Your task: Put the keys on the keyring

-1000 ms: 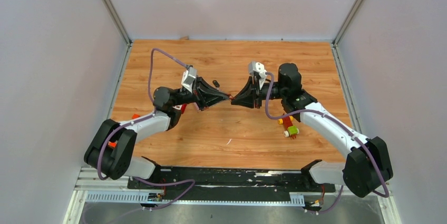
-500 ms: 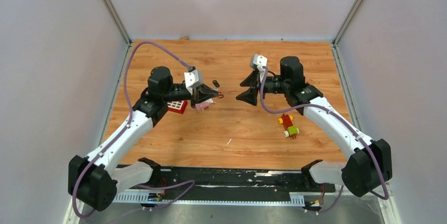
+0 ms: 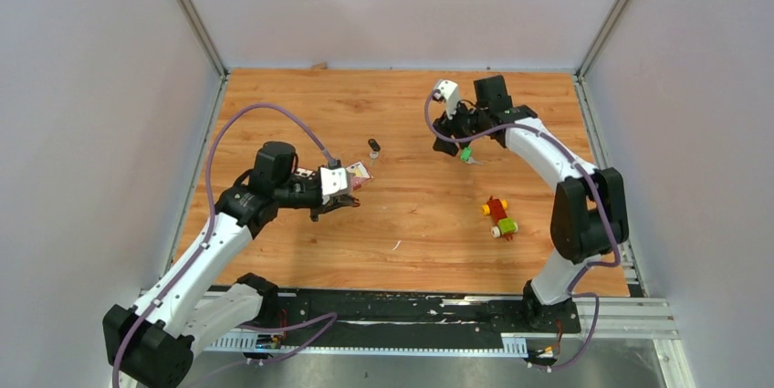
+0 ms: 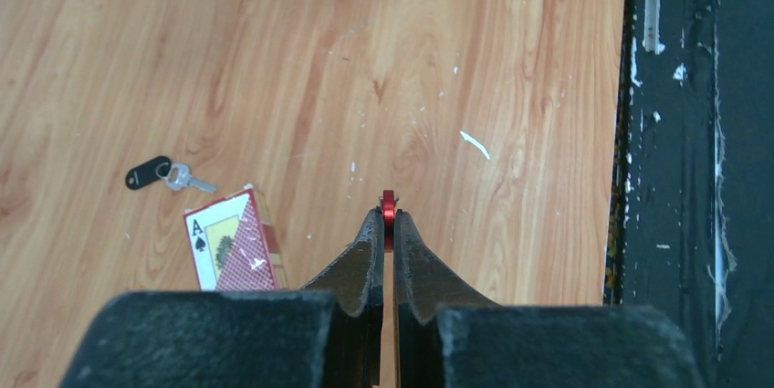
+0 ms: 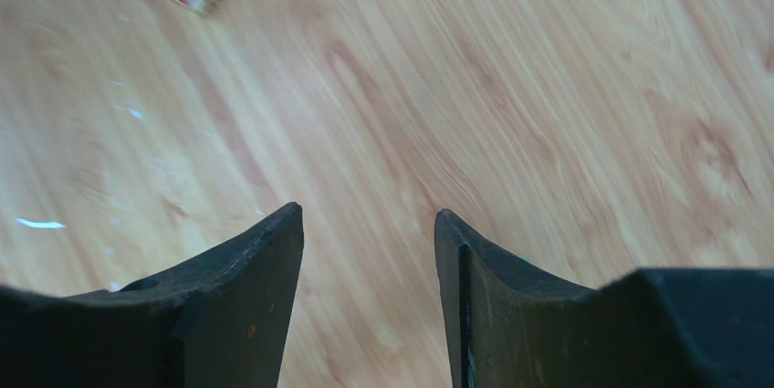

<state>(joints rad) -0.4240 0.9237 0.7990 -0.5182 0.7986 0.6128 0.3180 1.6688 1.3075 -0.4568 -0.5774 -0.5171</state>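
Separated since a second ago, the two tools no longer meet at mid-counter; the right arm now reaches toward the far side.

Left tool (image 4: 387, 216) is clamped on the red keyring (image 4: 389, 208) above the counter (image 4: 511, 87). Right tool (image 5: 365, 214) stands open, holding nothing; the green-headed key (image 3: 467, 154) shows just beside it. The black-headed key (image 4: 148, 173) lies near the card box (image 4: 233, 242).

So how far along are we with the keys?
Done: nothing threaded yet. In hand: the left gripper is shut on the keyring. To do: the black key and green key both lie on the table; the right gripper is open, empty.
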